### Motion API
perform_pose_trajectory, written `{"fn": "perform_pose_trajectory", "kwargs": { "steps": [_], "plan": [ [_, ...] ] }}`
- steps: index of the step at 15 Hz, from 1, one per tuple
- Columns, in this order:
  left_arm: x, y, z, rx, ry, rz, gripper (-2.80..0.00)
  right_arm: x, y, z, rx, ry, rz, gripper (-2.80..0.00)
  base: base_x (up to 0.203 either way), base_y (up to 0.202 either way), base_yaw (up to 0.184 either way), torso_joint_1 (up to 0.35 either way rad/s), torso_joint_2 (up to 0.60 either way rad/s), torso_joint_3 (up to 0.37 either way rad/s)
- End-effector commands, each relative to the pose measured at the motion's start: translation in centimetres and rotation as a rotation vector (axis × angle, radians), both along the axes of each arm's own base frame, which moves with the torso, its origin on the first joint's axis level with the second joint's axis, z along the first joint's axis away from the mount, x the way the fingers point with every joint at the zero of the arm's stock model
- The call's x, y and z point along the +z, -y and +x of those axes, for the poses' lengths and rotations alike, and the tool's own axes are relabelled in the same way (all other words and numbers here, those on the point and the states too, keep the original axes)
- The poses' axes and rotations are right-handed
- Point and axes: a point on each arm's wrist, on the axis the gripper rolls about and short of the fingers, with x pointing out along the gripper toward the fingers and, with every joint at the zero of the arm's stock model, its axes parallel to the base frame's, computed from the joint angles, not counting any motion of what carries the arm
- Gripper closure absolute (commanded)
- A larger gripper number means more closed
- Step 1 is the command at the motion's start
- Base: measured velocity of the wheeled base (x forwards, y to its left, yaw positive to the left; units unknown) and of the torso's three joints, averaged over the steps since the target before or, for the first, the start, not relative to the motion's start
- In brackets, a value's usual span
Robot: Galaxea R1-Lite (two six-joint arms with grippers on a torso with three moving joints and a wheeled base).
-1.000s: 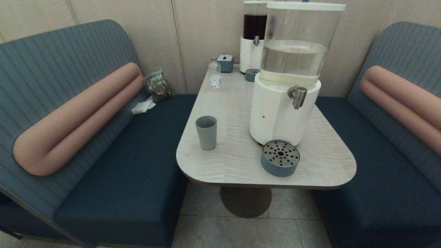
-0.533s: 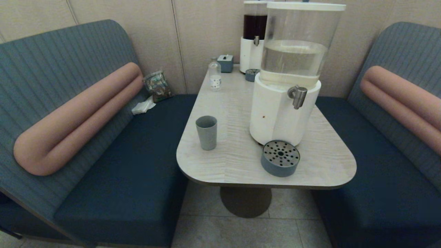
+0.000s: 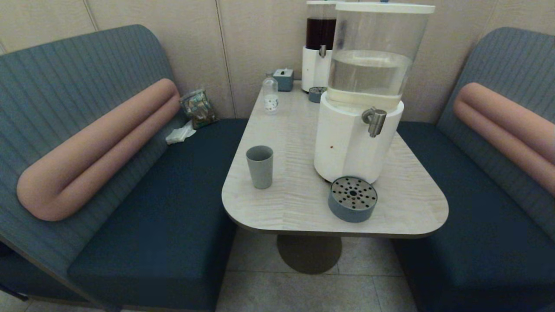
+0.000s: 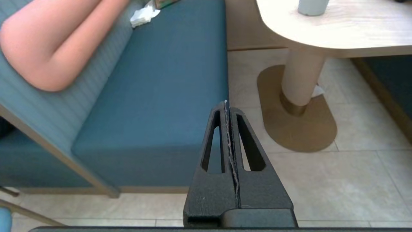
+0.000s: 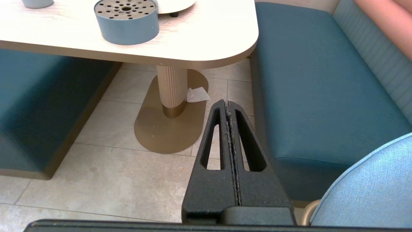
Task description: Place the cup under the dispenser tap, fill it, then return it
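Note:
The grey-blue cup [image 3: 260,166] stands upright and empty on the pale table [image 3: 303,203], left of the big water dispenser [image 3: 362,104]. Its base also shows in the left wrist view as the cup [image 4: 311,7]. The silver dispenser tap [image 3: 375,121] juts from the white base, above the round grey-blue drip tray [image 3: 352,198]. Neither arm shows in the head view. My left gripper [image 4: 226,103] hangs shut and empty below table height, over the left bench edge. My right gripper [image 5: 226,102] is shut and empty over the floor by the right bench.
A dark-liquid dispenser [image 3: 320,43], a small clear bottle [image 3: 270,93] and a small box [image 3: 284,79] stand at the table's far end. Blue benches [image 3: 173,208] flank the table. The table's pedestal [image 5: 172,93] rises from a brass base with a tissue beside it.

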Motion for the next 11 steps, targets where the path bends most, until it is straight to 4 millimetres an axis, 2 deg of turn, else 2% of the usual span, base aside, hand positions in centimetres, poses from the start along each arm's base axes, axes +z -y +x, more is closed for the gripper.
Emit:
{"fn": "perform_pose_trajectory", "kwargs": {
  "steps": [1, 11],
  "plan": [
    [-0.01, 0.00, 0.04, -0.005, 0.001, 0.001, 0.00, 0.00, 0.00, 0.00, 0.000, 0.000, -0.001, 0.00, 0.000, 0.000, 0.000, 0.000, 0.00, 0.000],
    [-0.03, 0.00, 0.04, -0.002, 0.000, -0.005, 0.00, 0.00, 0.00, 0.00, -0.001, 0.000, 0.009, 0.00, 0.000, 0.000, 0.000, 0.000, 0.00, 0.000]
  ]
}}
